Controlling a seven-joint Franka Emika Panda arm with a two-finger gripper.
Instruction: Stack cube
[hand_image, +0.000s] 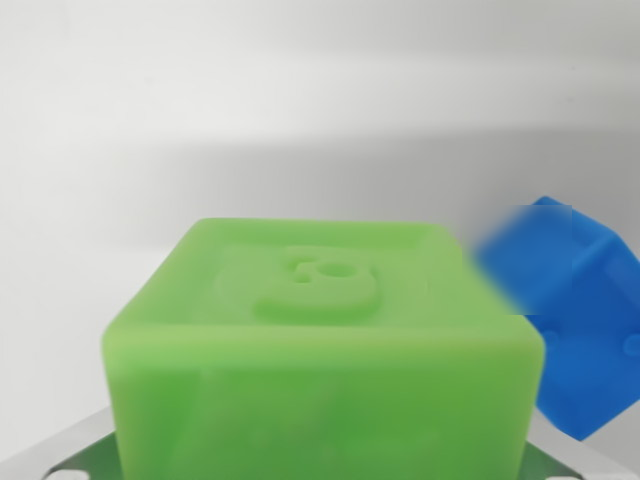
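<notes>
While the green cube (320, 340) filled your wrist view | gripper state couldn't be told | blue cube (580, 320) sat tilted, off-centre: your stack risked sliding.

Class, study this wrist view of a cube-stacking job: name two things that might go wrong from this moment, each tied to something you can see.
1. The green cube fills the lower frame and hides the jaws, so the grip cannot be checked; it may slip.
2. The blue cube sits tilted at the wrist view's right and is partly hidden by the green one. A placement may land off-centre and topple.
</notes>
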